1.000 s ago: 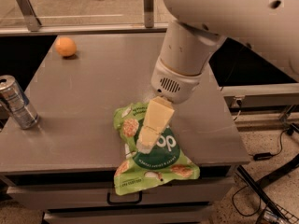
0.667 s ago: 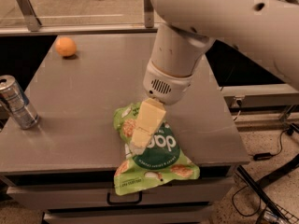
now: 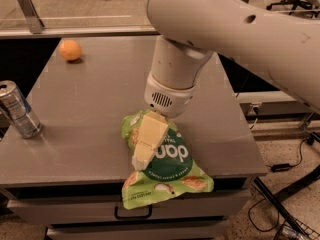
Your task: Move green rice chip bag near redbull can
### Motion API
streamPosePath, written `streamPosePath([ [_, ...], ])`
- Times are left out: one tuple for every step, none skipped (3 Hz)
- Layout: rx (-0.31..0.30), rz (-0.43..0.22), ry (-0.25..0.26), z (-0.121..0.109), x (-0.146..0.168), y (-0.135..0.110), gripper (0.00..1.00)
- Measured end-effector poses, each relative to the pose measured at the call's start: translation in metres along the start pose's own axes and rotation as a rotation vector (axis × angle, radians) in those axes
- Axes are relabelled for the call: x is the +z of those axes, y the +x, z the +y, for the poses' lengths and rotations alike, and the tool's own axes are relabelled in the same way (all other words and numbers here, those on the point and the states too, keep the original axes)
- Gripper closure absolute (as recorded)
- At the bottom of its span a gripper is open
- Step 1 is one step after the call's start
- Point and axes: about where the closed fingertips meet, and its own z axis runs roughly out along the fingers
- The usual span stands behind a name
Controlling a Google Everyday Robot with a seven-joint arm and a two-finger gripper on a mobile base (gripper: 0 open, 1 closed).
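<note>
Down on the green rice chip bag [image 3: 172, 156] with the gripper [image 3: 145, 149], at the surface's [image 3: 100, 109] front edge, lower end overhanging. Open or closed: cannot tell. Lies lengthwise front to back. Leaves the redbull can [image 3: 19, 111] well apart, far left; likely calls for a leftward haul.

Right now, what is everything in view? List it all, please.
green rice chip bag: one, light green with a dark-green logo, at the table's front edge, its lower end overhanging
redbull can: one, silver and blue, upright at the table's left edge
orange fruit: one, orange, far left corner of the table
table: one, grey, centre of view
drawer handle: one, dark, below the table front
cables: dark, on the floor at right
arm: one, off-white, reaching in from upper right
tool: one, cream, down on the bag's upper left part
</note>
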Motion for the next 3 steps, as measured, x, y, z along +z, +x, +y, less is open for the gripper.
streamPosePath([
  [-0.012, 0.015, 0.010, 0.000, 0.003, -0.002, 0.13],
  [-0.056, 0.025, 0.031, -0.001, 0.000, -0.006, 0.37],
  [-0.100, 0.030, 0.046, -0.004, -0.004, -0.012, 0.60],
])
